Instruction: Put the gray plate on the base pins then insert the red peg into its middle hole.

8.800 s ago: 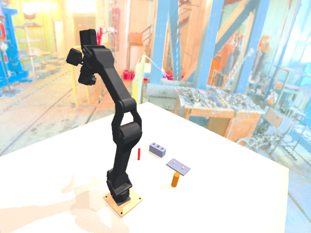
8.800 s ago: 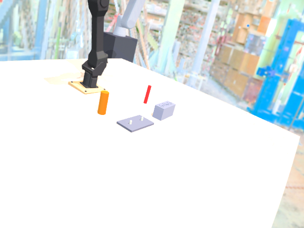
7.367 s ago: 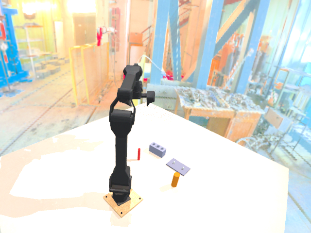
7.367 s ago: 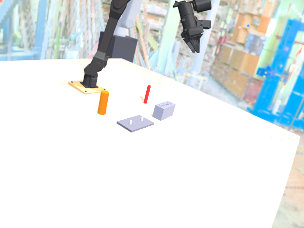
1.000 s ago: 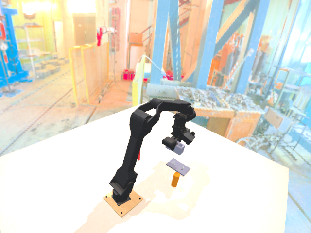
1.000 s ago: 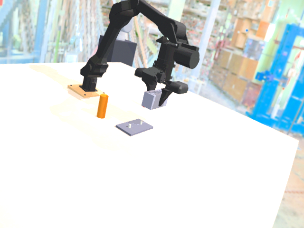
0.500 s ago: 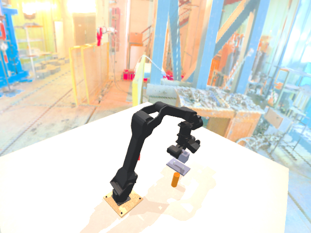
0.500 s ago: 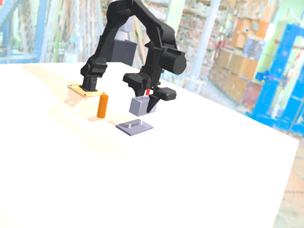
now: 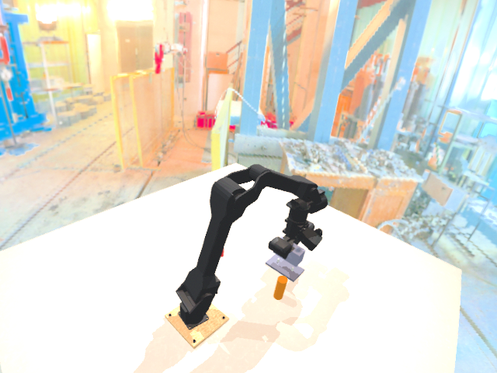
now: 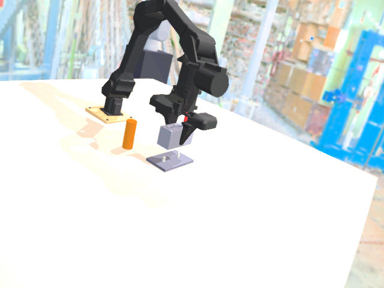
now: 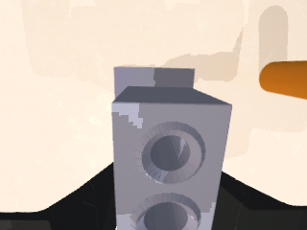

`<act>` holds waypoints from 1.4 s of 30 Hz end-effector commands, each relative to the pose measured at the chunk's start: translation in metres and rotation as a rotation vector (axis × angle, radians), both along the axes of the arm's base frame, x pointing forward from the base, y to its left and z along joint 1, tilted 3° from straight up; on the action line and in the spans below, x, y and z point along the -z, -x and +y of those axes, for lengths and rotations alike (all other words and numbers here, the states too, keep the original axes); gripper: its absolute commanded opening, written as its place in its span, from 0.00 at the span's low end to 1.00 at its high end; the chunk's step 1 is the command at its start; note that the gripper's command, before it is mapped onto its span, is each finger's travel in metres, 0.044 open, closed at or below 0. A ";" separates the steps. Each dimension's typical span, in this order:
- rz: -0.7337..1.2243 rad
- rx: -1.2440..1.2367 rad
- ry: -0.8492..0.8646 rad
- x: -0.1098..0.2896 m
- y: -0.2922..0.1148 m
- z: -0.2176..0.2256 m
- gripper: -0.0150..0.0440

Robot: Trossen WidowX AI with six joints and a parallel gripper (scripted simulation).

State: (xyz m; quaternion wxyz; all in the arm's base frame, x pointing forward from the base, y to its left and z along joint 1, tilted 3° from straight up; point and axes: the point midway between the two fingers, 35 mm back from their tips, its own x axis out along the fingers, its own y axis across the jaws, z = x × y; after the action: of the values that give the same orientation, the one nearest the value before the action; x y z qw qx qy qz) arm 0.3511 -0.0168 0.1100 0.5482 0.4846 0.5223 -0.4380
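Note:
My gripper (image 9: 296, 245) (image 10: 175, 131) is shut on the gray plate (image 9: 298, 254) (image 10: 168, 136) (image 11: 168, 153), a thick block with round holes that fills the wrist view. It holds the plate a little above the flat gray base (image 9: 286, 268) (image 10: 183, 161) (image 11: 138, 77), whose two pale pins stand up under it. The plate does not touch the pins. A bit of the red peg (image 10: 186, 118) shows behind the gripper and arm; most of it is hidden.
An orange cylinder (image 9: 279, 287) (image 10: 129, 134) (image 11: 285, 79) stands upright close to the base, on the arm's side. The arm's wooden mounting board (image 9: 214, 321) (image 10: 96, 110) lies further back. The white table ends at an edge to the right.

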 end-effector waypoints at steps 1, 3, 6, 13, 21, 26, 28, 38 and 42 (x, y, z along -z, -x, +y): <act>-0.002 -0.006 -0.002 0.000 0.000 0.000 0.25; -0.002 -0.006 -0.002 0.000 0.000 0.000 0.25; -0.002 -0.006 -0.002 0.000 0.000 0.001 0.25; -0.002 -0.006 -0.002 0.012 -0.001 0.001 0.25; -0.002 -0.006 -0.002 0.020 -0.002 0.001 0.25; -0.002 -0.006 -0.003 0.028 -0.003 0.001 0.25; -0.002 -0.006 -0.003 0.031 -0.003 0.002 0.25; -0.005 -0.004 0.000 0.035 -0.004 0.001 0.25; -0.005 -0.004 0.000 0.035 -0.004 0.001 0.30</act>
State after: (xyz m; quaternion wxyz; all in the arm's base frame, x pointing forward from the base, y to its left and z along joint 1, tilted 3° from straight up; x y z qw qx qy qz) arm 0.3547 -0.0156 0.0737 0.5499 0.4842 0.5223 -0.4362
